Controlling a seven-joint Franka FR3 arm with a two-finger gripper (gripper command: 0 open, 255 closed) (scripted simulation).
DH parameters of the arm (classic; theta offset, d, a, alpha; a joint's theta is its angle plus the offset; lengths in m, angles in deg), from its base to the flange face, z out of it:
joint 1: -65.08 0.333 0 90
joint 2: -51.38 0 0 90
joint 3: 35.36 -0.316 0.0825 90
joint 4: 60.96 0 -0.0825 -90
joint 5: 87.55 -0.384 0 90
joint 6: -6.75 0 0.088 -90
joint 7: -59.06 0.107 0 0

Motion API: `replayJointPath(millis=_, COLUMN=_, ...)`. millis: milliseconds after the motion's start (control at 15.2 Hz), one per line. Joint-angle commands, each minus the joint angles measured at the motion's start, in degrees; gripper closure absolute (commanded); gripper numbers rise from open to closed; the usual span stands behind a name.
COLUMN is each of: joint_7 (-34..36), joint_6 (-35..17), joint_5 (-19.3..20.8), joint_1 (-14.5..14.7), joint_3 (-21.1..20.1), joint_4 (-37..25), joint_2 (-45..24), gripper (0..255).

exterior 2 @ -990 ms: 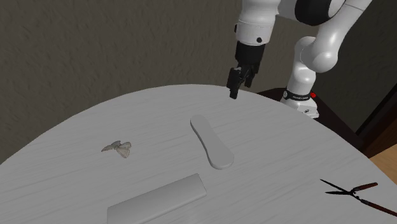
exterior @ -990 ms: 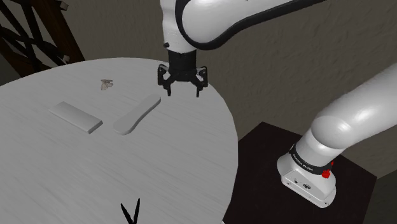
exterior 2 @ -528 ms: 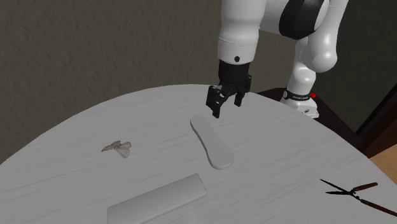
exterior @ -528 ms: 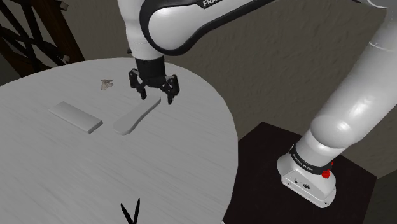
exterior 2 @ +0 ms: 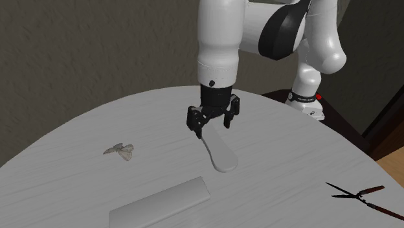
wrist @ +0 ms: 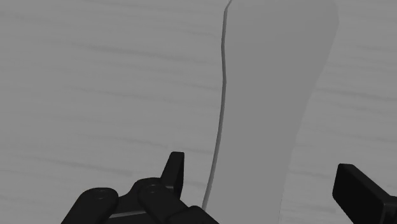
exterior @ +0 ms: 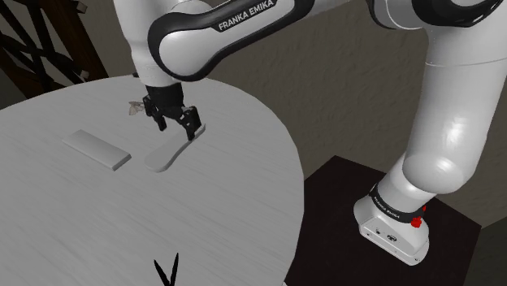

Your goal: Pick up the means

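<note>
Scene: a white arm's black gripper [exterior: 176,130] hung low over a round grey table [exterior: 97,219] with a faint streaked grain.
Task's thing: judged to be the long flat piece [exterior: 162,156], lying flat near the middle of the table, its narrower end under the gripper [exterior 2: 211,128].
Pincer: wide open and holding nothing; in the wrist view the fingers stood either side of the piece [wrist: 273,83], neither seen touching it.
Progress: approach looked nearly done; no grasp and no lift yet.
Left to do: lower, close across the narrow width, raise.
Shapes and surfaces: the piece [exterior 2: 222,157] was thin, plain pale grey and sole-like, with rounded ends and a slim waist.
Also on the table: a flat rectangular slab [exterior 2: 160,206], a small crumpled scrap [exterior 2: 120,151] and dark shears [exterior 2: 359,194], all well apart.
</note>
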Motion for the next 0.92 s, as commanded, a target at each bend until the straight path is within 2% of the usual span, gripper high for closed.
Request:
replayJointPath(millis=0, joint_7=0.74, joint_6=-1.04, joint_5=0.73, joint_1=0.50, joint_3=0.41, joint_4=0.30, joint_2=-0.93, gripper=0)
replayJointPath(millis=330, joint_7=1.35, joint_6=-3.27, joint_5=1.69, joint_1=0.78, joint_3=0.96, joint_4=1.74, joint_2=-2.00, gripper=0)
replayJointPath(millis=396, joint_7=1.33, joint_6=-3.35, joint_5=1.74, joint_1=0.78, joint_3=1.01, joint_4=1.75, joint_2=-2.08, gripper=255)
replayJointPath(millis=858, joint_7=1.32, joint_6=-3.35, joint_5=1.73, joint_1=0.76, joint_3=1.00, joint_4=1.77, joint_2=-2.05, gripper=255)
